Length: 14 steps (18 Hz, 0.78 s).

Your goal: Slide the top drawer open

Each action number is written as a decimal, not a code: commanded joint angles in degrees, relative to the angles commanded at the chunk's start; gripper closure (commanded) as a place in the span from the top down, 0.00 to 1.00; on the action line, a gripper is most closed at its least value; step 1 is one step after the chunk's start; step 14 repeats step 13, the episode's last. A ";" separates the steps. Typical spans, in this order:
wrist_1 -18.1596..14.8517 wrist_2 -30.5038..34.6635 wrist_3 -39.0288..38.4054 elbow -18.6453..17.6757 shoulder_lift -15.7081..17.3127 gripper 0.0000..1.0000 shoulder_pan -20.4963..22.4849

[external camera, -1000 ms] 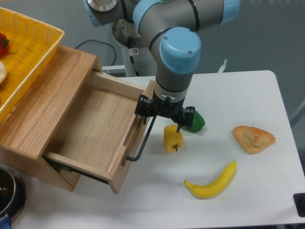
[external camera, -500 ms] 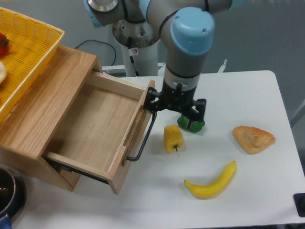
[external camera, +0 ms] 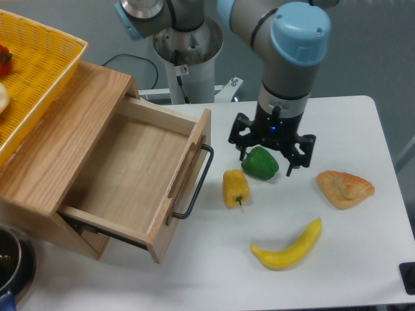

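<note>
From the fixed camera, the top drawer (external camera: 133, 178) stands pulled well out of the oak cabinet (external camera: 61, 139), its bare wooden floor fully showing. Its flat front faces right and toward the viewer, with the raised wooden strip along it and the long black bar handle (external camera: 196, 184) standing off the front.

The pincer (external camera: 271, 157) hangs to the right of the drawer, apart from the handle, over the white surface (external camera: 363, 259). Its two dark fingers are spread wide, one at the left near (external camera: 241, 146) and one at the right, and they grip nothing. A green pepper (external camera: 260, 162) lies below the spread fingers; whether the fingers touch it I cannot tell. The arm's grey wrist with its blue cap (external camera: 299, 31) rises straight above the pincer.

A yellow pepper (external camera: 235, 186) lies between the drawer handle and the green pepper, close to both. Farther right lies a browned pastry (external camera: 345, 188), and nearer the viewer a banana (external camera: 288, 247). A yellow basket (external camera: 35, 68) sits on top of the cabinet at the left. A dark pot rim (external camera: 11, 262) shows at the lower left corner.
</note>
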 joint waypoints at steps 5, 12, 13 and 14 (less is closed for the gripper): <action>-0.09 2.83 7.57 0.44 -3.78 1.00 1.59; -5.52 6.61 9.50 6.22 -10.19 1.00 1.76; -6.67 6.52 10.55 7.54 -10.98 1.00 1.85; -6.67 6.52 10.55 7.54 -10.98 1.00 1.85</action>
